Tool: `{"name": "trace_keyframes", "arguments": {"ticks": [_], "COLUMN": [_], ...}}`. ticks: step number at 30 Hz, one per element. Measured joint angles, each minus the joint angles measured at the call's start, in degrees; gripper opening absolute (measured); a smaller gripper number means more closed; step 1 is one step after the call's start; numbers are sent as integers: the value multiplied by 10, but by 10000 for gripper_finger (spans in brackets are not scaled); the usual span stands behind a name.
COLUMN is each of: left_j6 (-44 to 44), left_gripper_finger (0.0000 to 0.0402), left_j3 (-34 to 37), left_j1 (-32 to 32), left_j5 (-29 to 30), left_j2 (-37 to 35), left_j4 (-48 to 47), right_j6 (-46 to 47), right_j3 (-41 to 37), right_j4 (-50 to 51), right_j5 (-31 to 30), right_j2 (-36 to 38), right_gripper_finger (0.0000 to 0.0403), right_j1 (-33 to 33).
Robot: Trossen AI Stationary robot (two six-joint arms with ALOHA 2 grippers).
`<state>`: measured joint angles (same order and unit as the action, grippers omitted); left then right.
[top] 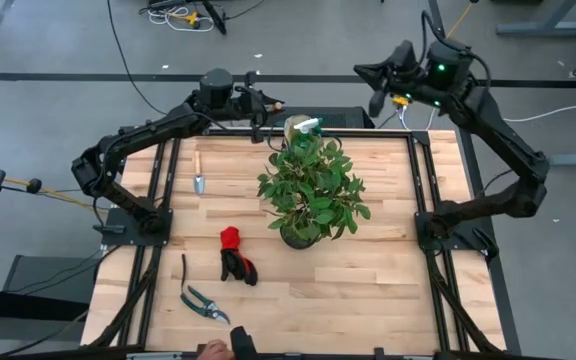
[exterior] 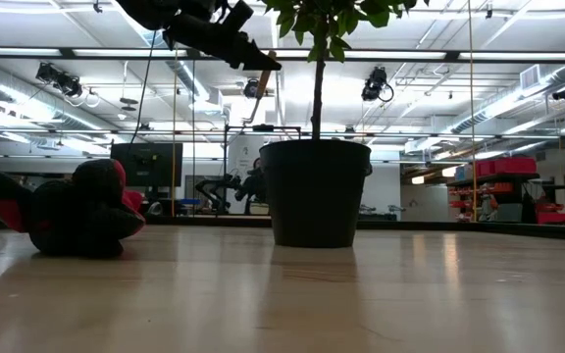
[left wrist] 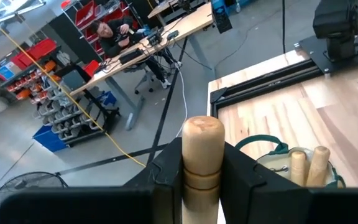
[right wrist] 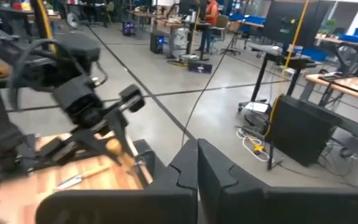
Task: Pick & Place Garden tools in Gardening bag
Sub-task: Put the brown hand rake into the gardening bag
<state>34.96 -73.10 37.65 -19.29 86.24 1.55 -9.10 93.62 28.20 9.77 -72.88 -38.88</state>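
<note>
Wooden handle (left wrist: pixel 202 158) clamped in left gripper (left wrist: pixel 202 180), tool head hidden; right gripper (right wrist: pixel 196 163) closed empty.

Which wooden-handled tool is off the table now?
The one clamped in the left gripper above the gardening bag; the other trowel lies flat on the table.

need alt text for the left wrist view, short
The left gripper holds a wooden tool handle upright between its jaws, above the far edge of the wooden table. Just beyond it sits the gardening bag, open, with two more wooden handles sticking out. Behind the table is a workshop floor with a person seated at a desk.
</note>
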Motion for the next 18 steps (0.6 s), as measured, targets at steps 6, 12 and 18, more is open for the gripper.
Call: {"name": "trace_keyframes", "arguments": {"ticks": [6,12,18], "left_j6": [-45,-65,-85], "left_gripper_finger": [79,76,79], "left_j3": [-1,-1,-1], "left_j1": [0,-3,-3], "left_j5": [-3,-24,-33], "left_j2": [11,47,85], "left_j4": [6,40,133], "right_j6": [23,66,95], "right_j3": [0,0,0], "right_j4": [31,31,31], "right_j5": [1,1,-3], "right_j2": [31,36,32], "right_gripper_finger": [3,3,3], "right_j1": [8,8,8]}}
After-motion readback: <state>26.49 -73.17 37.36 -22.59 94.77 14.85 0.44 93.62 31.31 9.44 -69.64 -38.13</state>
